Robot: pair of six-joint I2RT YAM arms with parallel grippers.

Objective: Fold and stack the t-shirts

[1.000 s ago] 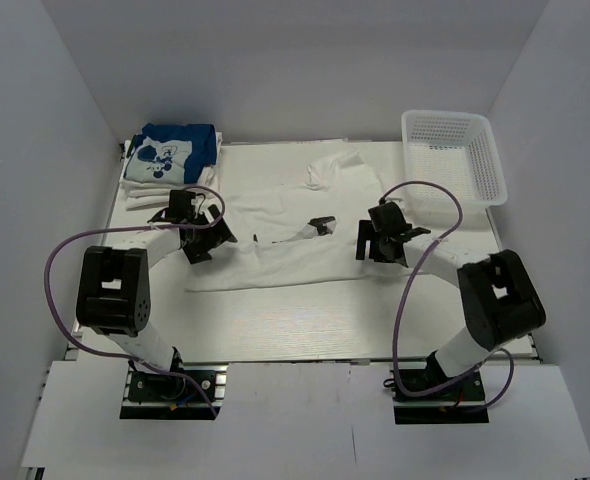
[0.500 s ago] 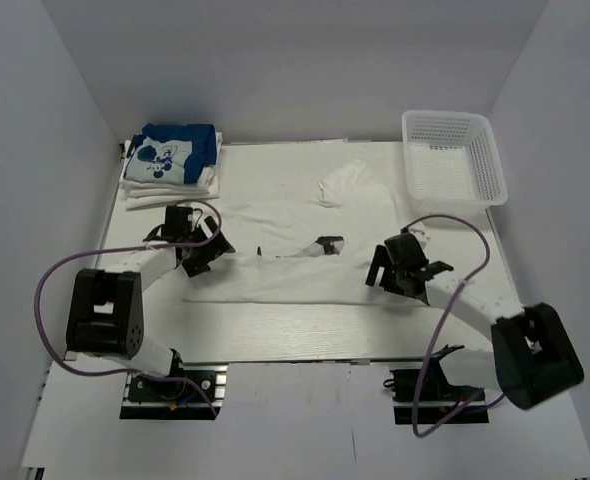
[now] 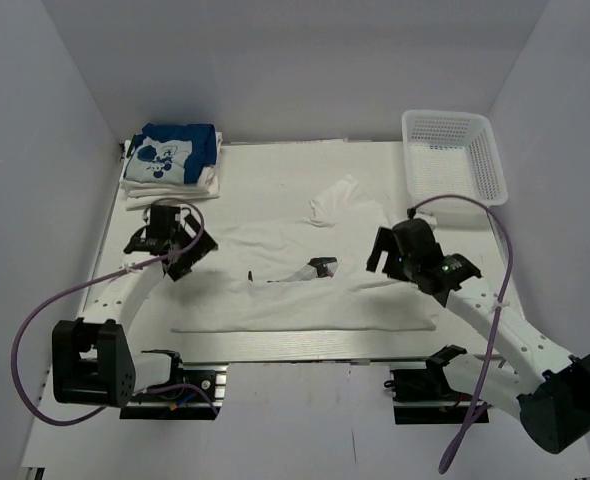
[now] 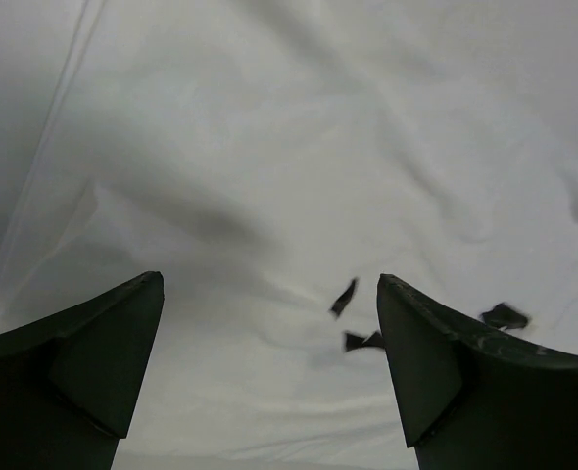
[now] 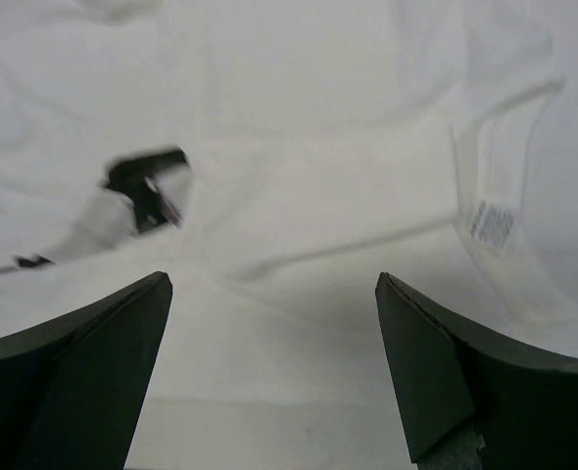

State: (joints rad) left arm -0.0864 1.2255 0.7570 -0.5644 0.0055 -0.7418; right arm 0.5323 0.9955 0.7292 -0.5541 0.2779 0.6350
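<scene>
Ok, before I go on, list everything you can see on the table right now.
Spread t-shirt: one, white with small black marks, lying rumpled across the middle of the table.
Blue t-shirt: one, blue with a white cartoon print, folded on top of the stack at the far left.
Folded white shirts: count unclear, white, under the blue one.
Mesh basket: one, white plastic, far right corner.
Table: one, white surface.
Cables: two, purple, one looping along each arm.
Left gripper: black fingers, open, over the shirt's left side.
Right gripper: black fingers, open, over the shirt's right side.
</scene>
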